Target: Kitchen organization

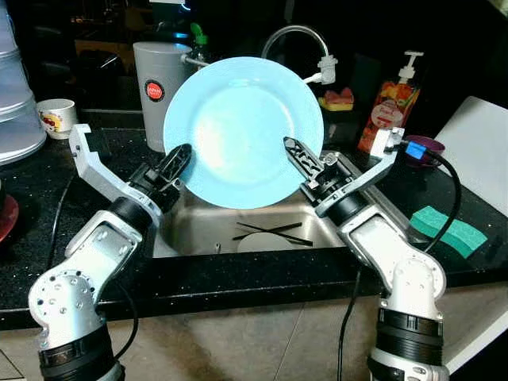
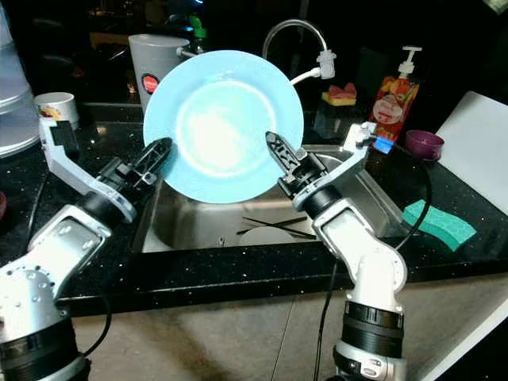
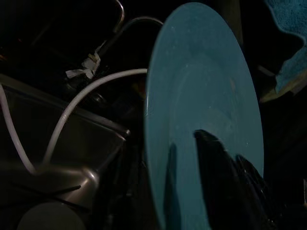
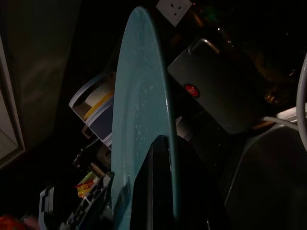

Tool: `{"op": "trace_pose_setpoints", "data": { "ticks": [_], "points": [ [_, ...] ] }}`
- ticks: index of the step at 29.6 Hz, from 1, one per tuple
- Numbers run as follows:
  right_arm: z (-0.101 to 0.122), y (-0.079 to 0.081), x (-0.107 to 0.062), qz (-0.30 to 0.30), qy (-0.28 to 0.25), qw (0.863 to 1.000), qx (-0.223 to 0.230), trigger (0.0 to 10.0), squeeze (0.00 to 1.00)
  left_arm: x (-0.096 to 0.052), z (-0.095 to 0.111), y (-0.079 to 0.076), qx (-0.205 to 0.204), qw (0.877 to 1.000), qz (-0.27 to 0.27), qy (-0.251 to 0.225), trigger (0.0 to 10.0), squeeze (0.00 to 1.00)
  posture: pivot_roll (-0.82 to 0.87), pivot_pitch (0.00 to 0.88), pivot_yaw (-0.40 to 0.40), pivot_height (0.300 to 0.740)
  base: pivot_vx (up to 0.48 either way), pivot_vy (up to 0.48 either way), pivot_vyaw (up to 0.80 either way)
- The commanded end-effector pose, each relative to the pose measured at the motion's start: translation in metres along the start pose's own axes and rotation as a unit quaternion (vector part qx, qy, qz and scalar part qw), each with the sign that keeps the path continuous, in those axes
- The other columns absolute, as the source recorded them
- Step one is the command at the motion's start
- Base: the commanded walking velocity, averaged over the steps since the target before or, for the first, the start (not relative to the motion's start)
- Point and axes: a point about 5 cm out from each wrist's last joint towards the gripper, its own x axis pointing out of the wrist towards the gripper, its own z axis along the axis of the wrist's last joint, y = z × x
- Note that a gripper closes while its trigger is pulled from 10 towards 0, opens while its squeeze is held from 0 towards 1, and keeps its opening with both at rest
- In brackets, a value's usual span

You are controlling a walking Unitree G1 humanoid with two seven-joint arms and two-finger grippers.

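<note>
Black speckled stone countertop [image 1: 32,190] runs along the robot's left, bearing a small white printed cup [image 1: 56,116] and, further in, a tall grey canister with a red round label [image 1: 155,87] standing behind the sink. Next comes the left gripper [image 1: 176,165], its black fingers pinched on the left rim of a round pale-blue plate [image 1: 238,127]; the left wrist view shows one dark finger lying flat against the plate's face, so the grip is closed on the edge rather than cupped under it. The plate is held upright, face toward the robot, up in the air above the stainless steel sink basin [image 1: 198,226], probably so that any water runs down into the basin and not onto the counter. Down in the basin lie thin black chopsticks [image 1: 274,232], crossed over a pale round shape that I cannot identify. Behind the plate arches the curved chrome tap [image 1: 298,40]. The right gripper [image 1: 298,157] clamps the opposite rim, its fingers likewise shut on the edge, as the right wrist view confirms; holding from both sides keeps a wide, slippery dish steady. Beyond it stand an orange pump bottle of soap [image 1: 389,107] and a small purple bowl [image 1: 429,147], and a green sponge [image 1: 448,228] lies on the counter at far right, near a white board [image 1: 480,151].
</note>
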Motion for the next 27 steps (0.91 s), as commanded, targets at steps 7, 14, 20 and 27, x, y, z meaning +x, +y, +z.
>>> {"op": "trace_pose_setpoints", "data": {
  "ticks": [7,14,20,27],
  "points": [
    [0.028,-0.031,-0.001,-0.138,-0.084,0.985,-0.064,10.0,0.0,-0.013,0.018,0.041,-0.022,0.989,0.124,-0.072,10.0,0.0,0.08,0.088,-0.1,0.74,0.0,0.0,0.0],
    [0.027,-0.075,-0.003,-0.296,-0.062,0.943,-0.141,10.0,0.0,-0.019,0.019,0.057,-0.029,0.983,0.165,-0.076,10.0,0.0,0.08,0.084,-0.104,0.74,0.0,0.0,0.0],
    [0.0,-0.09,0.009,-0.323,0.016,0.927,-0.188,10.0,0.0,-0.013,0.007,0.051,0.008,0.986,0.157,-0.046,10.0,0.0,0.09,0.076,-0.112,0.74,0.0,0.0,0.0],
    [-0.021,-0.096,0.018,-0.312,0.013,0.933,-0.18,10.0,1.0,-0.008,0.003,0.05,0.031,0.986,0.16,-0.04,10.0,0.0,0.1,0.072,-0.116,0.74,0.0,0.0,0.0]
  ]
}}
